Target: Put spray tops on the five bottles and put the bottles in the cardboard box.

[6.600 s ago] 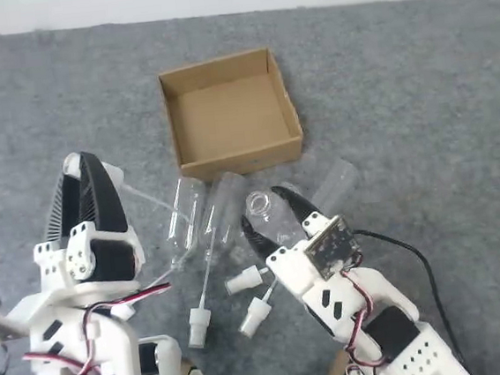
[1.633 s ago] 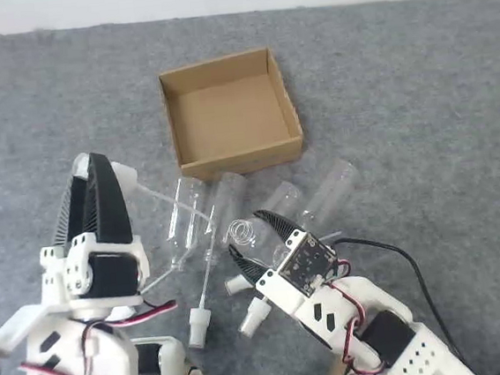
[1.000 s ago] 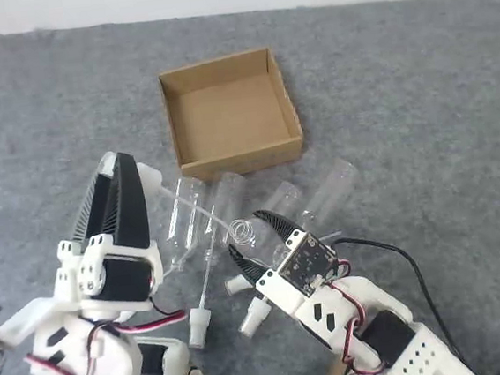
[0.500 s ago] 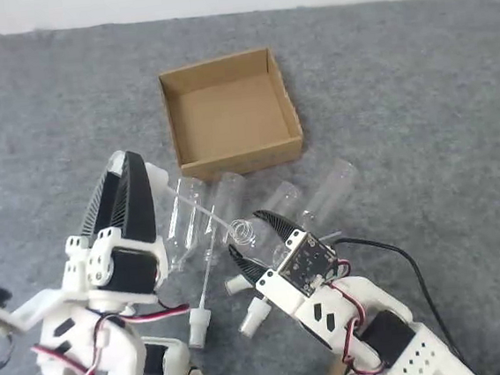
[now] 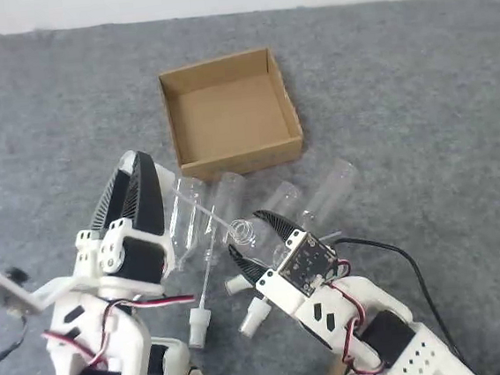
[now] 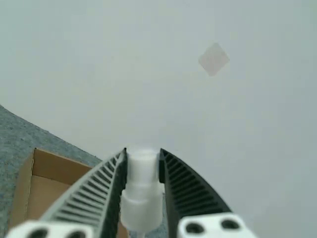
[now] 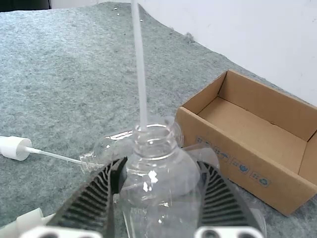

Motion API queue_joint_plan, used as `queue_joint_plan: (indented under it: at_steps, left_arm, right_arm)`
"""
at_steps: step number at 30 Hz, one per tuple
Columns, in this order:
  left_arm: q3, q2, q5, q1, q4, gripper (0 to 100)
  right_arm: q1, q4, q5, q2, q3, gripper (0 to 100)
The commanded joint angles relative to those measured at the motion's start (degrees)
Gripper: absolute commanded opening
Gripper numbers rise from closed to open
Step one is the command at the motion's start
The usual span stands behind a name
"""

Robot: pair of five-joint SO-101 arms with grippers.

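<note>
Lower centre of the high view: right gripper (image 5: 248, 233), clamped on an upright bottle (image 7: 157, 179), now still. To its left: left gripper (image 6: 142, 154), gripping a spray top (image 6: 142, 191), has swung rightward; its dip tube (image 7: 139, 74) now enters the bottle's neck. We judge the first capping begun; the cardboard box (image 5: 234, 164), upper centre, awaits all five.

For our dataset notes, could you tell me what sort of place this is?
Likely an indoor robotics test bench: a grey felt mat as the work surface, a plain white wall behind it, and a cardboard box beside clear bottles.
</note>
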Motion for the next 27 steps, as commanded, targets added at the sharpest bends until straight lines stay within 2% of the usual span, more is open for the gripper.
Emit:
queue_joint_plan:
  at_steps: [1,11,19,27]
  left_arm:
    - [-0.04,-0.88,-0.97,0.26,-1.23,1]
    - [1.54,-0.88,-3.78,0.62,-1.41,1]
    - [4.26,-0.88,-10.37,12.66,-1.05,1]
    - [4.62,-0.88,-10.46,13.71,-0.97,1]
  right_arm:
    - [-0.22,0.04,1.23,-1.27,1.32,6.9]
    - [1.19,-0.22,1.14,-1.27,1.32,6.9]
    - [1.80,-0.31,1.14,-1.36,1.32,6.9]
    - [1.89,-0.31,1.14,-1.36,1.14,6.9]
